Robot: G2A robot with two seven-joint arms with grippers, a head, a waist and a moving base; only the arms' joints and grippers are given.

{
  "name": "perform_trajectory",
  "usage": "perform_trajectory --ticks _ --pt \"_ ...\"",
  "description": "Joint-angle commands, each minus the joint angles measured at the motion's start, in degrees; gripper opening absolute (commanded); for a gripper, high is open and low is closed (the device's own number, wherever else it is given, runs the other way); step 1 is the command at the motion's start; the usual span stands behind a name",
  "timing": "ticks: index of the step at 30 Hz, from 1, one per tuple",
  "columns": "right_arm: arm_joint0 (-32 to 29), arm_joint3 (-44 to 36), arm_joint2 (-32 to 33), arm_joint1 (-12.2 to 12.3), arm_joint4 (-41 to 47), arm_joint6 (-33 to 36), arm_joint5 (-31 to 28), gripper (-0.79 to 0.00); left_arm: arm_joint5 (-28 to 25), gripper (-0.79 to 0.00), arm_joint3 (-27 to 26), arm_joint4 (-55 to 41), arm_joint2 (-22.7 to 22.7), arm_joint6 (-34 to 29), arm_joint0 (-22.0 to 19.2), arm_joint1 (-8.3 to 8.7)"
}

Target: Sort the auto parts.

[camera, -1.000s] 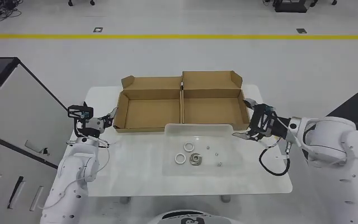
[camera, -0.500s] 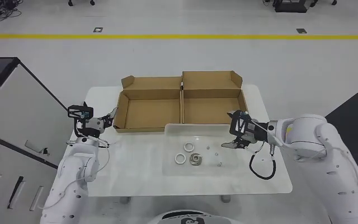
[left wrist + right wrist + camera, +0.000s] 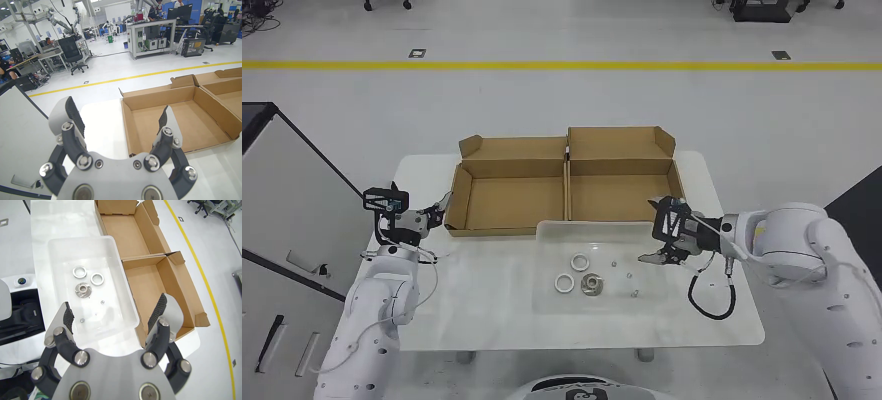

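A clear plastic tray [image 3: 552,300] [image 3: 128,291] in the table's middle holds two metal rings [image 3: 581,262] [image 3: 563,283] [image 3: 79,272] [image 3: 97,279], a flanged hub [image 3: 592,285] [image 3: 82,290] and a few small nuts [image 3: 102,302] [image 3: 82,320]. Behind it stand two open cardboard boxes [image 3: 512,200] [image 3: 627,195] [image 3: 181,117], both bare inside. My right gripper [image 3: 660,248] [image 3: 115,311] hangs open over the tray's right end, holding nothing. My left gripper [image 3: 434,212] [image 3: 121,117] stays open at the table's left edge, facing the left box.
A grey cabinet [image 3: 282,200] stands left of the table. The white tabletop [image 3: 492,310] lies bare in front of the tray and to its left. A black cable [image 3: 712,295] loops under my right arm.
My right gripper has moved left from beyond the tray's right end to above it within the last second, then held still. The left arm has not moved.
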Motion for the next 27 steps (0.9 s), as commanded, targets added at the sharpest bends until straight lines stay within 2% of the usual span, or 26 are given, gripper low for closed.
perform_trajectory --ticks 1,8,14,17,22,27 --pt "0.7 -0.6 -1.7 0.4 -1.2 0.3 0.3 0.0 0.0 0.0 0.0 0.0 0.0 0.0 0.0 0.0" --pt "9.2 1.7 -13.2 3.5 0.0 4.0 4.0 0.0 0.0 0.0 0.0 0.0 0.0 0.0 0.0 0.0" --pt "21.3 3.8 -27.4 7.0 7.9 13.6 13.6 0.0 0.0 0.0 0.0 0.0 0.0 0.0 0.0 0.0" --pt "27.7 4.6 -34.7 8.4 12.0 16.3 16.3 0.0 0.0 0.0 0.0 0.0 0.0 0.0 0.0 0.0" --pt "36.9 6.5 -45.6 10.2 16.6 17.9 17.8 0.0 0.0 0.0 0.0 0.0 0.0 0.0 0.0 0.0" --pt "43.6 9.0 -54.6 11.3 18.3 17.5 17.4 0.0 0.0 0.0 0.0 0.0 0.0 0.0 0.0 0.0"
